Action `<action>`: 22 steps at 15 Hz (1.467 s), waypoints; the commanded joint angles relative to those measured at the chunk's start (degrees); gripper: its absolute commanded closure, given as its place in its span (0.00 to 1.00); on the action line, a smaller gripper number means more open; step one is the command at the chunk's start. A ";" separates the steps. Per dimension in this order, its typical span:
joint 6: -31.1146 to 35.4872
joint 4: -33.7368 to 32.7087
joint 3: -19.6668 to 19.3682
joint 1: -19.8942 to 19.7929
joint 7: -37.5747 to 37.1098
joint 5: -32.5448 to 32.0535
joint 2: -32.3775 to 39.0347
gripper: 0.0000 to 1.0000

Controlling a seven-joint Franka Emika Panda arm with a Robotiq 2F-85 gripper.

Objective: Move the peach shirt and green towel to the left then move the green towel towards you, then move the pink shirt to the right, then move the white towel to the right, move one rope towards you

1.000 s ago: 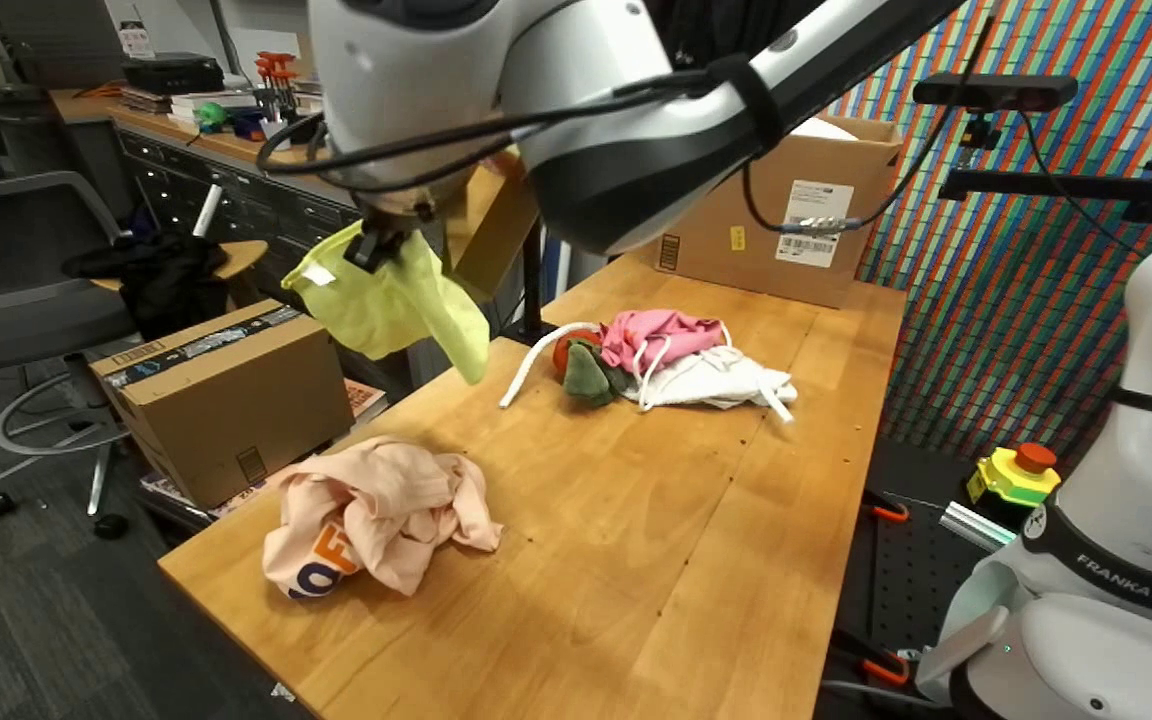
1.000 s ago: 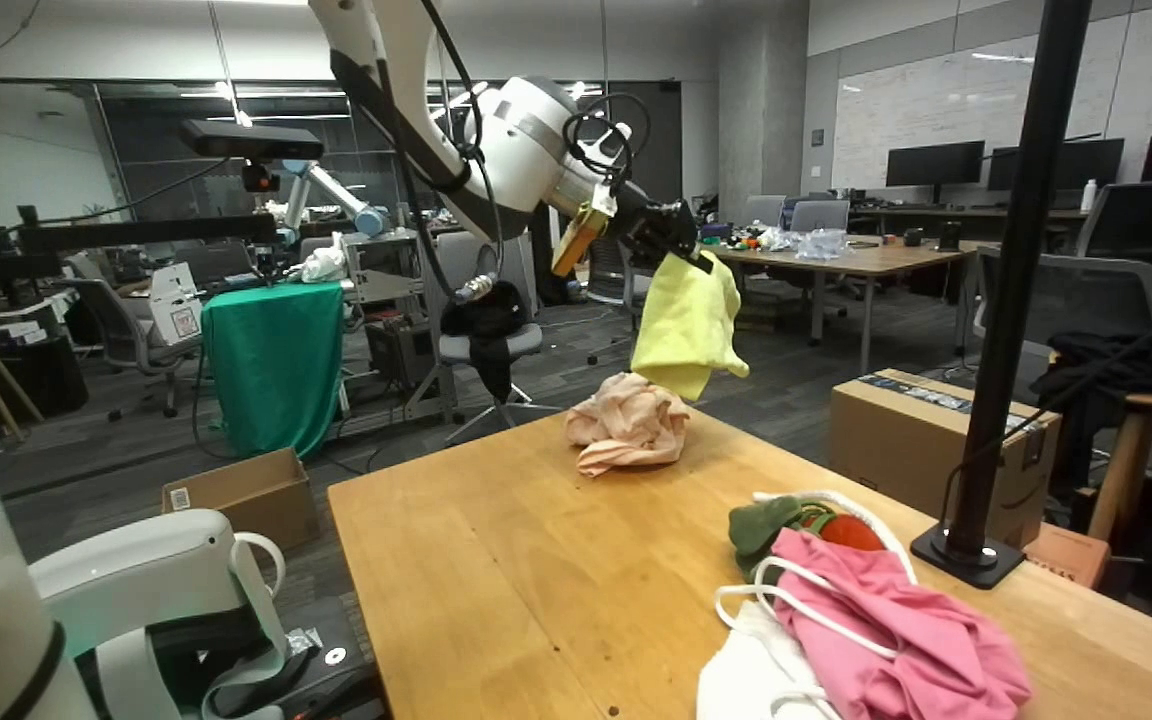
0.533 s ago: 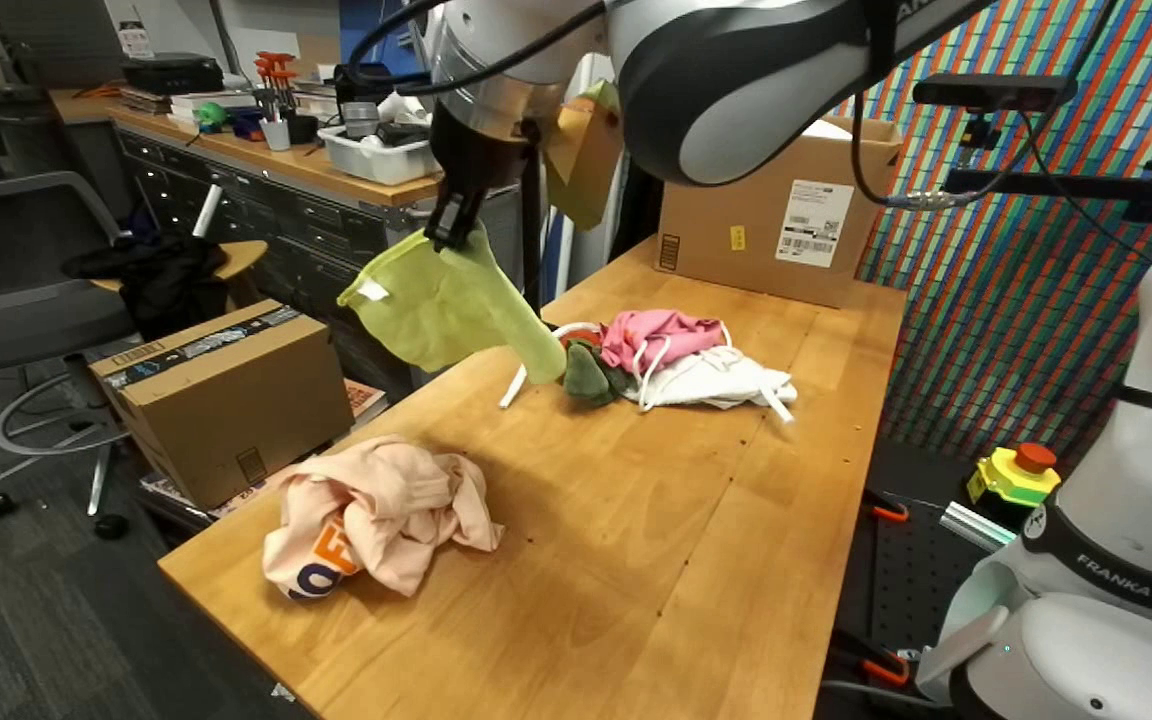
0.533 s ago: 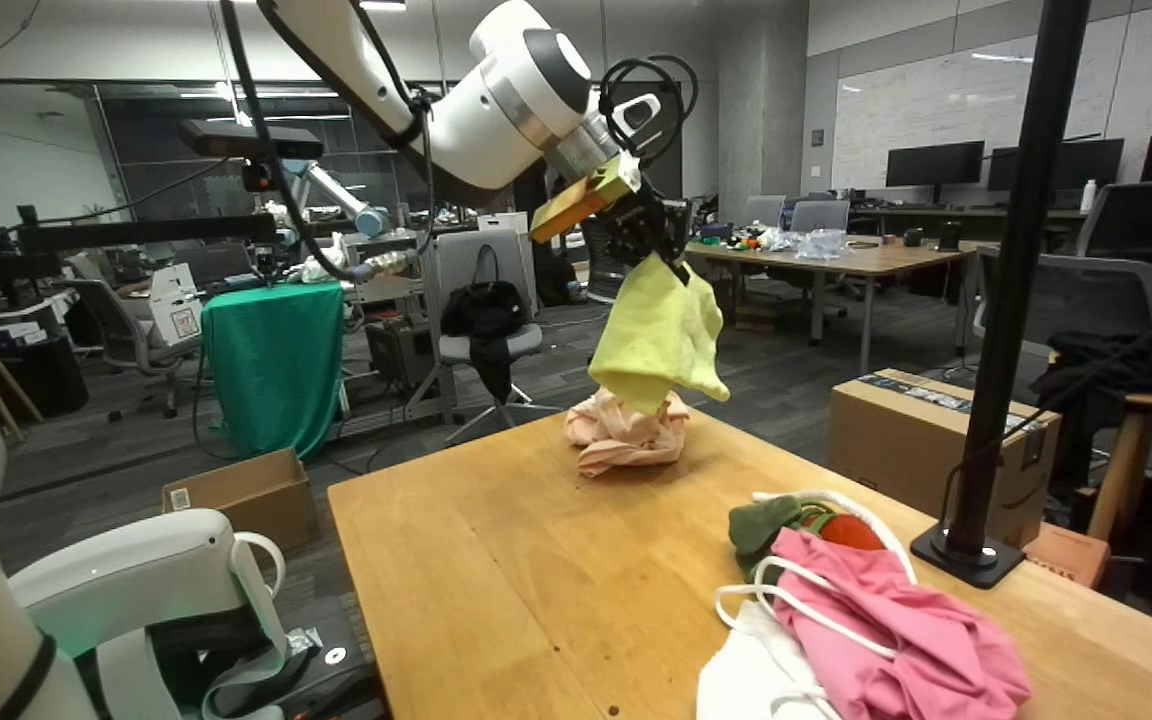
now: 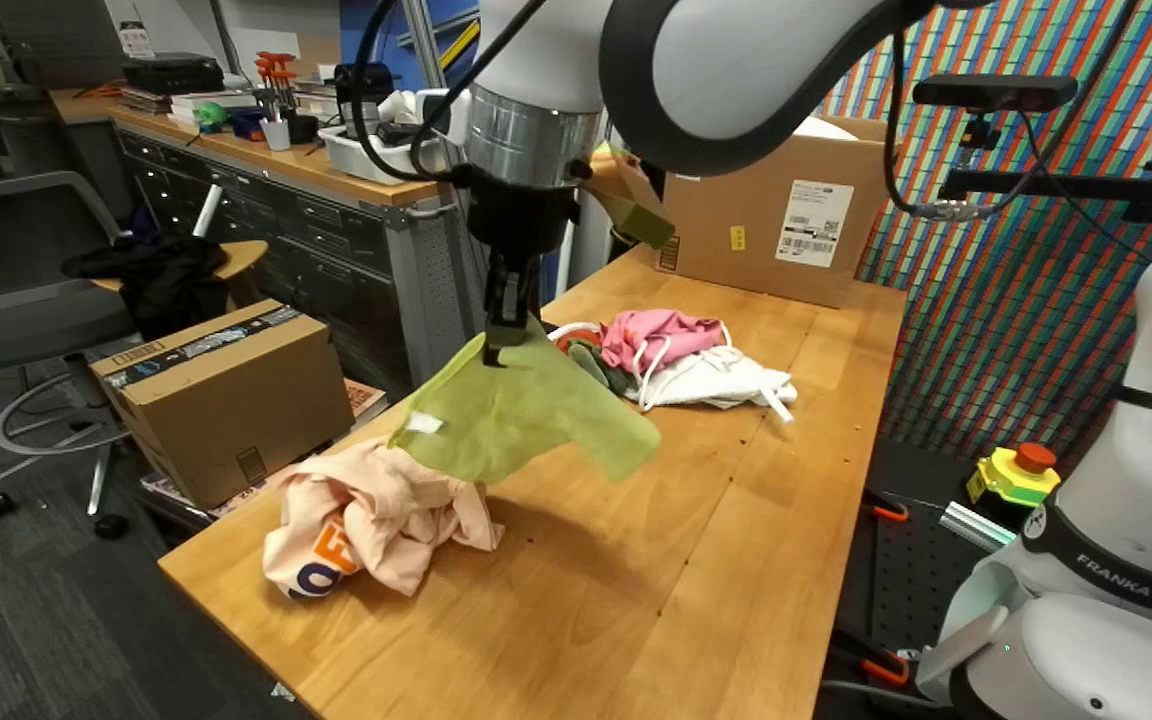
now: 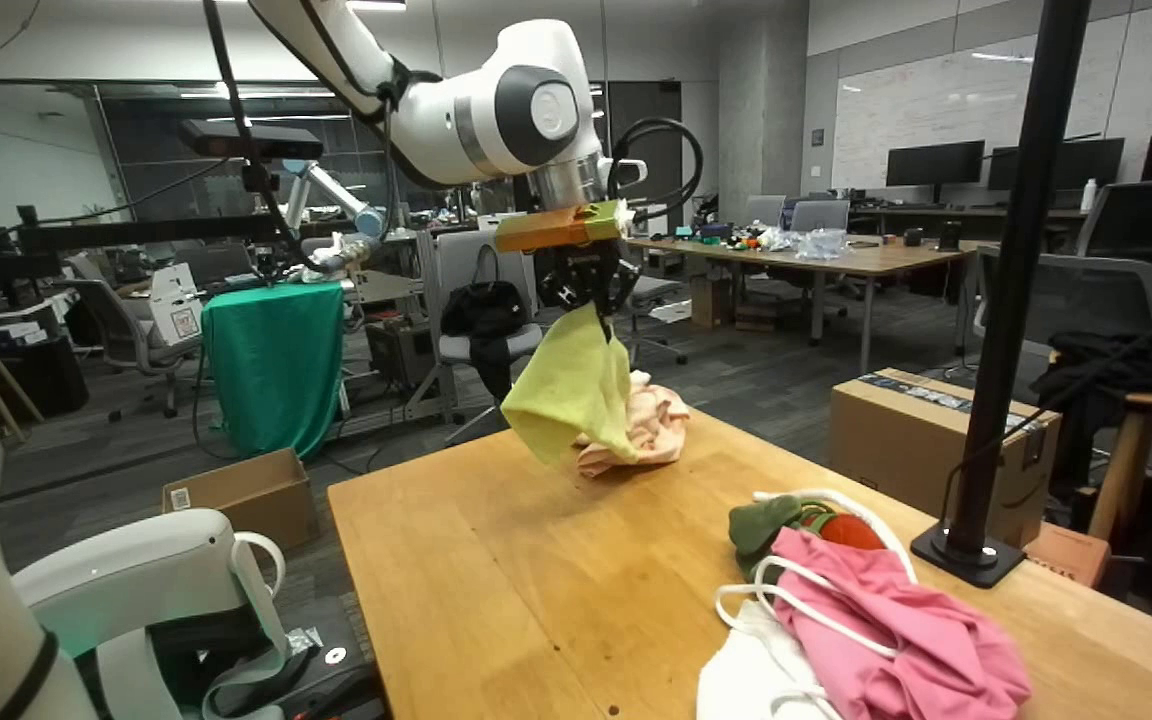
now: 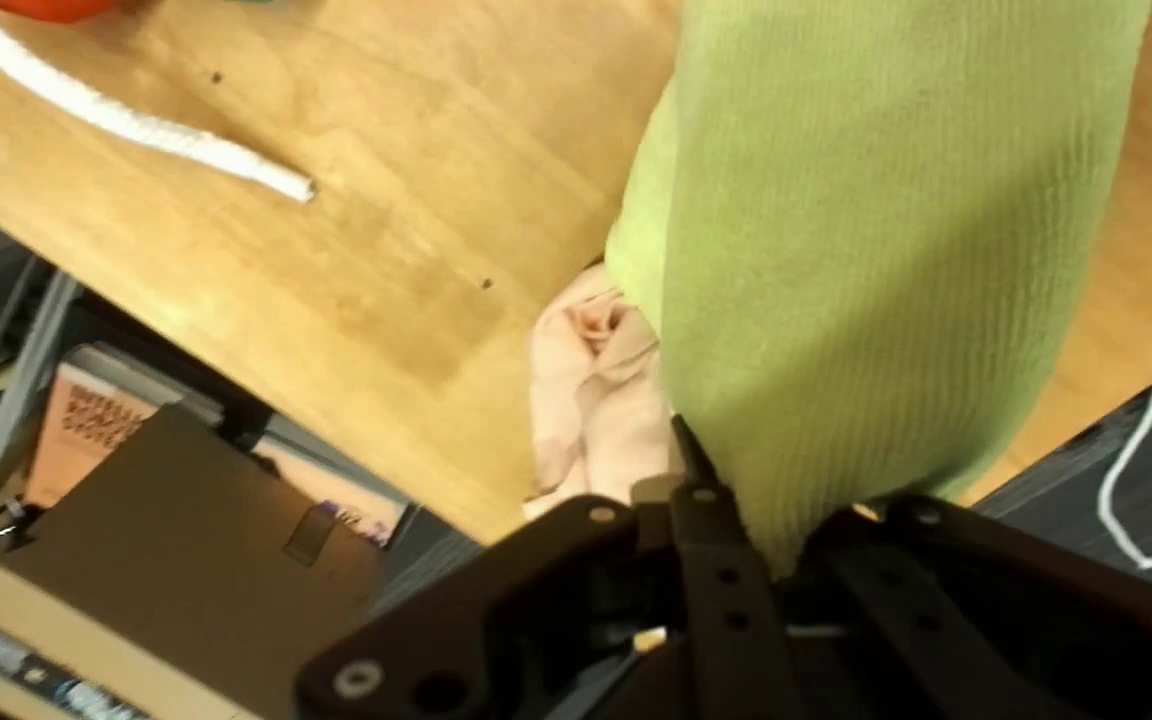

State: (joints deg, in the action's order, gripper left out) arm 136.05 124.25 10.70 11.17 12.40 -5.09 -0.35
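My gripper (image 5: 504, 352) is shut on the yellow-green towel (image 5: 526, 410), which hangs from it above the table, beside the peach shirt. In the wrist view the towel (image 7: 886, 250) fills much of the picture and partly hides the fingers. The peach shirt (image 5: 386, 515) lies crumpled near the table's end, partly behind the towel (image 6: 566, 390) in both exterior views. The pink shirt (image 6: 906, 630) lies partly over the white towel (image 6: 756, 665). White ropes (image 6: 871, 515) lie on and around them. A rope end (image 7: 186, 145) shows in the wrist view.
A dark green cloth item (image 6: 761, 530) and a red one (image 6: 848, 532) touch the pink shirt. A black pole (image 6: 1006, 300) stands at the table edge. A large cardboard box (image 5: 766, 220) stands on the table's far end; another box (image 5: 236, 400) is beside the table.
The gripper has turned to point more downward and come down with the green towel still held. The towel has moved from beyond the table edge to over the table. The other cloths lie unmoved.
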 commanded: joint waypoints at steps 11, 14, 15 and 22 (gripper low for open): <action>-35.98 -2.64 1.67 1.57 31.89 19.39 1.89 0.97; -42.11 -3.56 2.46 2.13 32.98 22.67 3.19 0.97; -41.85 -3.45 2.75 2.32 31.66 23.96 3.64 0.97; -31.97 -0.81 4.36 3.24 26.97 29.10 3.78 0.97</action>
State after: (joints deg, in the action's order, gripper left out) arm 101.14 123.33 14.35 14.02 41.63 21.95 3.28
